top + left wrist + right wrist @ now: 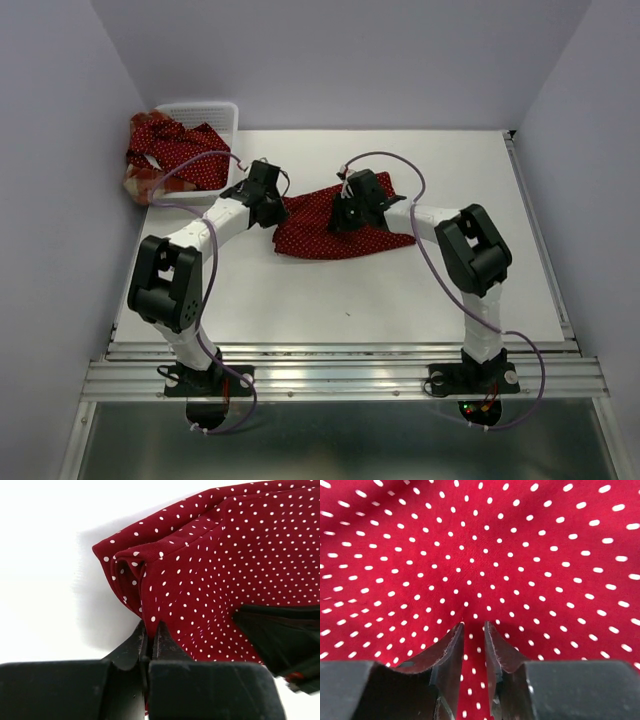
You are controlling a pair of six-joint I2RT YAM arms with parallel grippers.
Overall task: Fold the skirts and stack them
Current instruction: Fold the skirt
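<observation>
A dark red polka-dot skirt [345,232] lies spread on the white table [400,290] between the two arms. My left gripper [273,205] [151,628] is shut on the skirt's [225,560] folded left edge, with cloth pinched between the tips. My right gripper [347,214] [474,626] presses down on the skirt's [480,545] middle. Its jaws stand a narrow gap apart, and the cloth puckers toward the tips and shows between them. A second polka-dot skirt [180,150] hangs over the basket, with a bit of plaid skirt [136,184] under it.
A white mesh basket [208,110] stands at the back left corner against the wall. Grey walls close in the left, back and right sides. A metal rail [340,375] runs along the near edge by the arm bases.
</observation>
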